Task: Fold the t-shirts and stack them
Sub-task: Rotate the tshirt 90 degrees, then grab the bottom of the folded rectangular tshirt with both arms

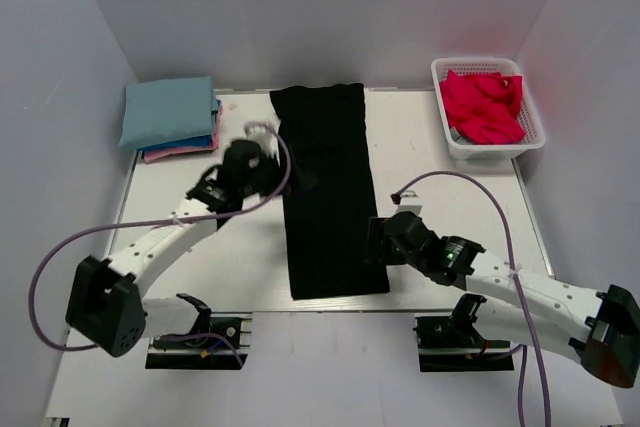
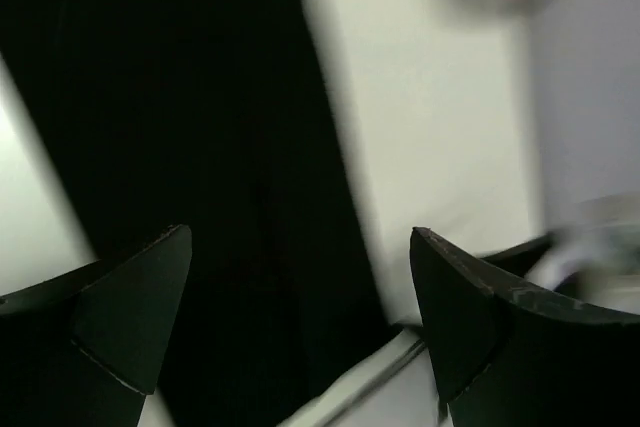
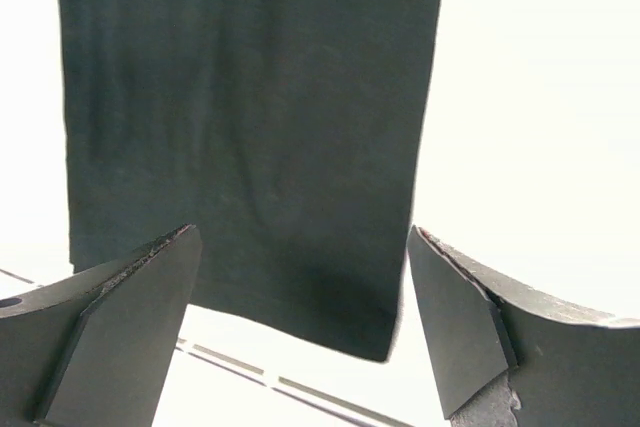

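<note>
Left hand (image 2: 300,232): jaws fully apart, nothing held. It hovers over the left edge of the black t-shirt (image 1: 325,187), toward the far half; the wrist view is blurred.

Right hand (image 3: 301,230): jaws fully apart, nothing held. It is poised at the right edge of the same garment, near its near hem corner.

The black t-shirt lies flat on the worktop (image 1: 440,217) between the two arms, as a long narrow strip running from the near side to the far side.

Step in hand (judgement): the sides appear folded in, and the crosswise fold is not yet made. The next move calls for each hand to close on an edge or corner of one end, gripping all layers, and to carry that end over the other.

At the far left corner sits a folded stack: light blue t-shirt (image 1: 168,112) on top, with a blue t-shirt (image 1: 213,137) and a pink t-shirt (image 1: 165,155) beneath. A red t-shirt (image 1: 483,107) lies crumpled in the white basket (image 1: 530,142) at the far right.

No brand, label or legible writing is visible.
</note>
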`<action>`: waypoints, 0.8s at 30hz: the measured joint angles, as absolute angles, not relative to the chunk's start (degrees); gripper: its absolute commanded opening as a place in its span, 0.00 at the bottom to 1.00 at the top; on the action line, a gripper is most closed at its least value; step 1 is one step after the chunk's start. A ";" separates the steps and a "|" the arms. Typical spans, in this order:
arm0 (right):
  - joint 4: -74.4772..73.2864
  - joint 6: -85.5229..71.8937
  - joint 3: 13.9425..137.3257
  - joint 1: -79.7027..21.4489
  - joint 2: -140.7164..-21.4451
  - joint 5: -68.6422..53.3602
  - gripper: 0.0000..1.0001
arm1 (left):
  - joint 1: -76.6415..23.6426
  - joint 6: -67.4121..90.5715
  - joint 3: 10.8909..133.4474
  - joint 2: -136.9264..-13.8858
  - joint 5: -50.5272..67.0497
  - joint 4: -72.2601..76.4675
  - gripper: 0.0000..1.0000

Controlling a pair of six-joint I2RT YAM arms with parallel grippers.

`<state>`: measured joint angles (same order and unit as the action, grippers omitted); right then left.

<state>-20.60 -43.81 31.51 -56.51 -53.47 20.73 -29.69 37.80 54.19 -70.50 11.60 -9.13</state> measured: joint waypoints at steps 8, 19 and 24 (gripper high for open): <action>-29.85 -44.64 30.76 -54.72 -50.63 14.59 0.90 | -40.99 44.93 35.57 -67.37 14.20 -31.35 1.00; -31.55 -44.93 26.85 -53.52 -53.39 7.64 0.90 | -50.52 48.16 33.36 -73.32 16.97 -34.92 0.81; -28.84 -46.26 23.75 -53.15 -52.12 5.48 0.82 | -50.87 47.99 33.98 -75.09 15.51 -35.48 0.69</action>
<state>-28.84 -46.26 23.75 -53.15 -52.12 5.48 -50.87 47.99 33.98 -75.09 15.51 -35.48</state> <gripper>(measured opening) 0.851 0.710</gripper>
